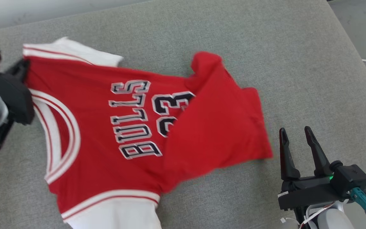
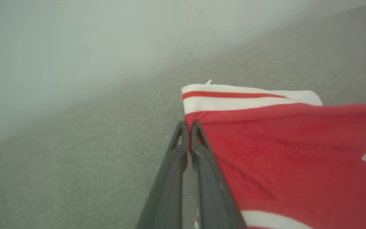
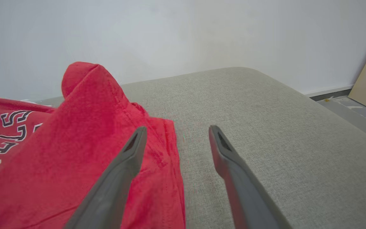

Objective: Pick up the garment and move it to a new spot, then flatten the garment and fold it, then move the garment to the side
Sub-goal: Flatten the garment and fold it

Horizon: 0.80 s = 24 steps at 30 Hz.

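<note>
We see a red basketball jersey (image 1: 100,127) with white trim lying spread across a grey fabric surface (image 1: 297,63), in the left and middle of the head view. Its black-and-white lettering reads "BULLS" with the number 23, turned sideways to us. The hem end, on the right, is folded back over the chest and covers part of the number. One red corner of it stands up in a peak. The left claw (image 2: 189,125) is pinched shut on the jersey's shoulder edge, its two dark fingertips pressed together on red cloth just beside a white band with a red stripe. The right claw (image 1: 294,130) is at the lower right, just beside the folded edge, its fingers spread apart and holding nothing. A pale wall (image 3: 183,31) rises behind the surface.
</note>
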### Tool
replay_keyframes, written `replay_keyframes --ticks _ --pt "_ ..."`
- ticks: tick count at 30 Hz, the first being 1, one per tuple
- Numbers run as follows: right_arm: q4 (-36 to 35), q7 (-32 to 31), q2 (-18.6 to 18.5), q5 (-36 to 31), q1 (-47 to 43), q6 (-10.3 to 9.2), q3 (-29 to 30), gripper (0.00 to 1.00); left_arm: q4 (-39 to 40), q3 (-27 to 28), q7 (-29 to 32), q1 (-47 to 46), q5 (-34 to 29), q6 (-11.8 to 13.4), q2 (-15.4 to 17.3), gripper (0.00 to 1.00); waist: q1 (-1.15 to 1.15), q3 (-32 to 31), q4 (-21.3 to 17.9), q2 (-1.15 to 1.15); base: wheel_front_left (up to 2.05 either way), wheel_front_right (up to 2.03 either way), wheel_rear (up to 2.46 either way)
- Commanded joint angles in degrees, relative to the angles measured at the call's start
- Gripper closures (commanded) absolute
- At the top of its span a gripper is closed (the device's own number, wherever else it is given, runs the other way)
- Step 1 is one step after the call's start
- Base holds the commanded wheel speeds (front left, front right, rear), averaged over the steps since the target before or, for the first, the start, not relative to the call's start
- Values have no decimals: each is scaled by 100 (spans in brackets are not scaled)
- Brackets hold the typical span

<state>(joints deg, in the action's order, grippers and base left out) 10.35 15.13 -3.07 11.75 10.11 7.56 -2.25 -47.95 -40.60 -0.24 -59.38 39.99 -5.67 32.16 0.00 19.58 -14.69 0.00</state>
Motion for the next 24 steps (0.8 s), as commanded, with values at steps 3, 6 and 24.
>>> replay_keyframes --ticks 3,6,24 --pt "15 2 -11 -28 -10 -15 0 0 -224 17 -445 -216 -213 123 111 100 0 -33 23 0 0 0 0" --pt "38 2 -62 -6 -26 -15 -8 0 -474 -67 -635 -235 -308 66 68 59 0 -48 44 0 0 0 0" --pt "102 2 -336 -57 -403 -15 -5 0 1279 1373 -1489 1319 -662 674 -208 0 0 -1046 858 0 0 0 0"
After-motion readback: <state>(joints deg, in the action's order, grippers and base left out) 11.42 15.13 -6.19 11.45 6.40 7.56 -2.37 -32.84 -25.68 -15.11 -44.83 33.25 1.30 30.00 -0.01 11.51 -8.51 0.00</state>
